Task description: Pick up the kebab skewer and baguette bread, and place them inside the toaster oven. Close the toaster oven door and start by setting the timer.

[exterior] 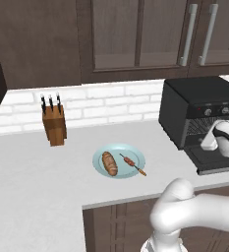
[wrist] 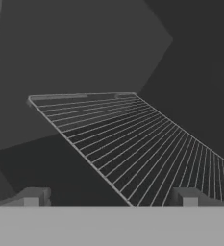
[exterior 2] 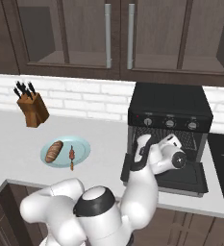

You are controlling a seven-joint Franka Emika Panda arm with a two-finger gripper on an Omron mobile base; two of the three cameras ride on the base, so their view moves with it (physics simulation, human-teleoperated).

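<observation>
Two food items sit on a pale blue plate (exterior: pixel 118 161) on the table (exterior: pixel 32 182), well left of the oven; far left near the brick backsplash stands a wooden knife block (exterior: pixel 54 125) with dark handles up; on the plate the baguette bread (exterior: pixel 109 163) lies on the left half, the kebab skewer (exterior: pixel 132 164) just beside it on the right half, its orange-tan end pointing toward the near edge of the plate; the two look apart, not touching; right of the plate the toaster oven (exterior: pixel 185 106) stands against the wall under dark glass-front cabinets (exterior 2: pixel 108 33); the toaster oven door (exterior 2: pixel 180 180) is dropped open, lying flat toward the near side; a row of small knobs (exterior 2: pixel 169 123) runs along the front top; the white arm reaches from the near side into the oven mouth, wrist over the open door; the gripper (wrist: pixel 111 198) is inside the cavity, fingers (wrist: pixel 34 196) wide apart and holding nothing; the wire rack (wrist: pixel 132 144) stretches away ahead of them, bare, dark oven walls around it; further right on the table a black appliance (exterior 2: pixel 222 163) shows at the frame edge.
</observation>
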